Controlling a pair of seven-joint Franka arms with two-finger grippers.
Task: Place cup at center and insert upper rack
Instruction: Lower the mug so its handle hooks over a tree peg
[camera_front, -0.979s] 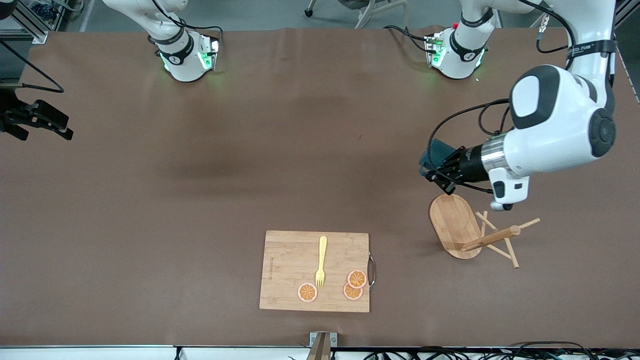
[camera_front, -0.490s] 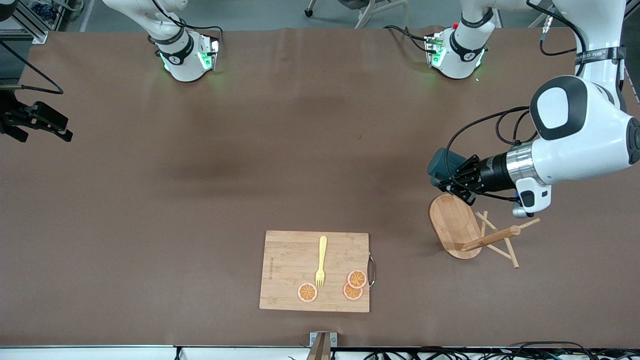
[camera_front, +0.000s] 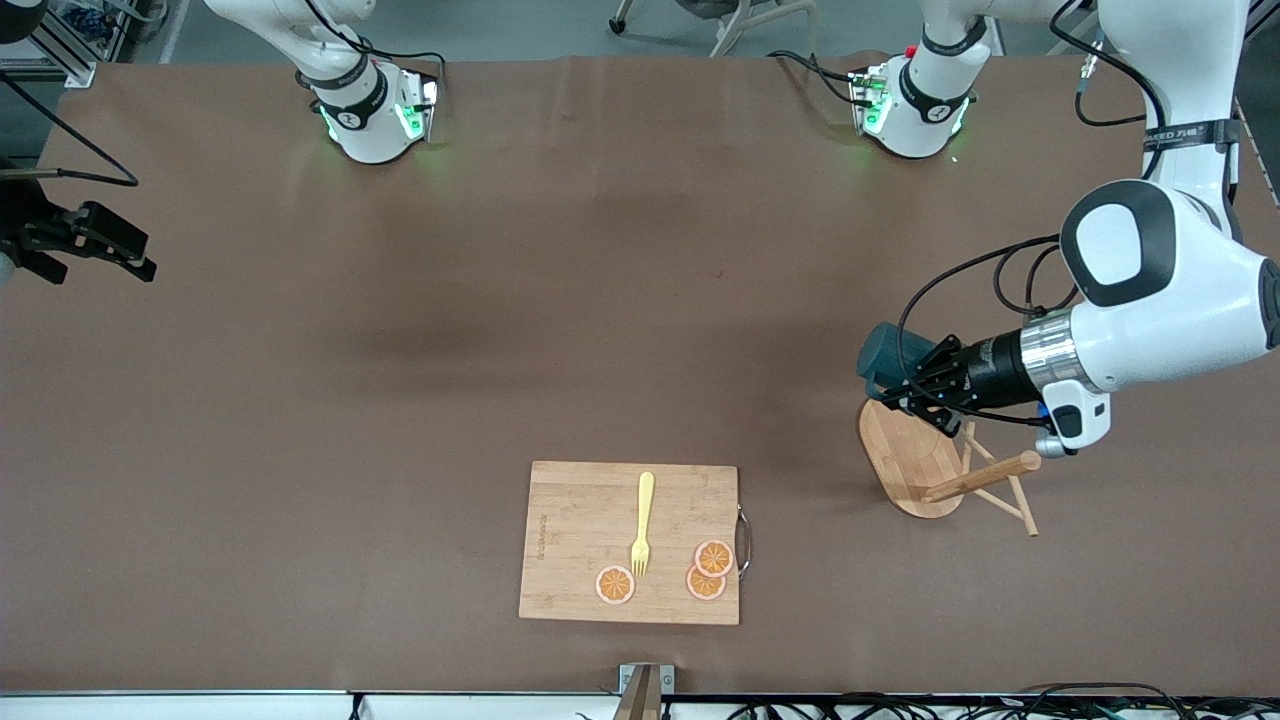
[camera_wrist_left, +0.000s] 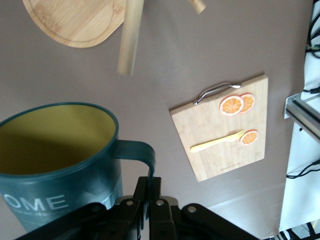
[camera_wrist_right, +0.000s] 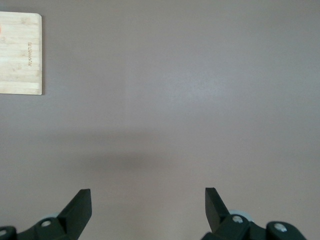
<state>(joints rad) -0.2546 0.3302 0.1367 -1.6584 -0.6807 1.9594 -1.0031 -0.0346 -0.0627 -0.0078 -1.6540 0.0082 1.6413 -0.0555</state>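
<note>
A dark teal cup (camera_front: 884, 352) with a yellow inside (camera_wrist_left: 50, 137) hangs from my left gripper (camera_front: 908, 384), which is shut on its side handle (camera_wrist_left: 145, 155). Gripper and cup are over the table at the edge of the upper rack's oval base (camera_front: 905, 455). The upper rack, a bamboo mug tree, stands upright on its base toward the left arm's end of the table, its post (camera_front: 982, 477) pointing up and its crossed pegs sticking out. In the left wrist view I see its base (camera_wrist_left: 75, 20) and post (camera_wrist_left: 131, 35). My right gripper (camera_front: 100, 258) waits open at the right arm's end, nothing between its fingers (camera_wrist_right: 148, 197).
A rectangular bamboo cutting board (camera_front: 580, 545) with a metal handle lies near the front edge of the table. A yellow fork (camera_front: 642, 525) and three orange slices (camera_front: 712, 558) rest on it. It also shows in the left wrist view (camera_wrist_left: 220, 135).
My left arm has carried the cup nearer to the front camera, to the edge of the rack's base. The rack, the board and the right arm have stayed almost still.
</note>
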